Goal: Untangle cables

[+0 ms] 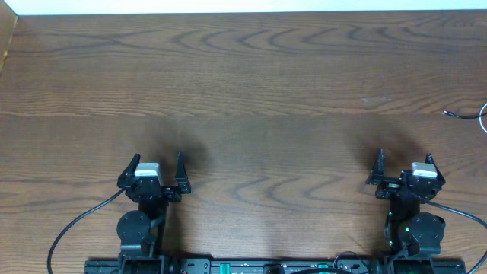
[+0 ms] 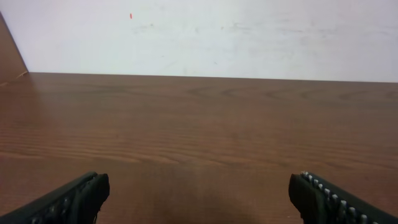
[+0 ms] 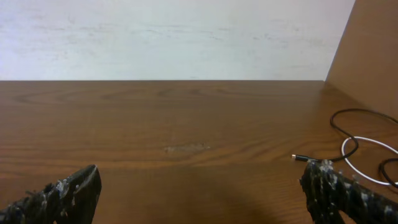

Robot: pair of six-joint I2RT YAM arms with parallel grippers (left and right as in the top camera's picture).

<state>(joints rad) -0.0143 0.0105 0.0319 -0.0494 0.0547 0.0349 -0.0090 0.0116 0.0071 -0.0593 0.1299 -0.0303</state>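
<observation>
The cables lie at the table's far right edge, tangled in a loose loop. In the right wrist view a black cable (image 3: 303,158) ends in a small plug pointing left, and a white cable (image 3: 367,138) curves through it. The overhead view shows only the black plug end (image 1: 455,114) and a bit of the white cable (image 1: 483,116); the remainder runs out of frame. My right gripper (image 1: 405,157) (image 3: 200,177) is open near the front edge, short of the cables, which lie ahead and to its right. My left gripper (image 1: 157,160) (image 2: 199,183) stands open at the front left, nothing between its fingers.
The wooden table (image 1: 251,84) has a raised wooden side wall at the right (image 3: 367,56) and another at the left (image 2: 9,56). A white wall (image 2: 205,34) backs the far edge. Thicker black arm wires (image 1: 76,224) trail off both grippers.
</observation>
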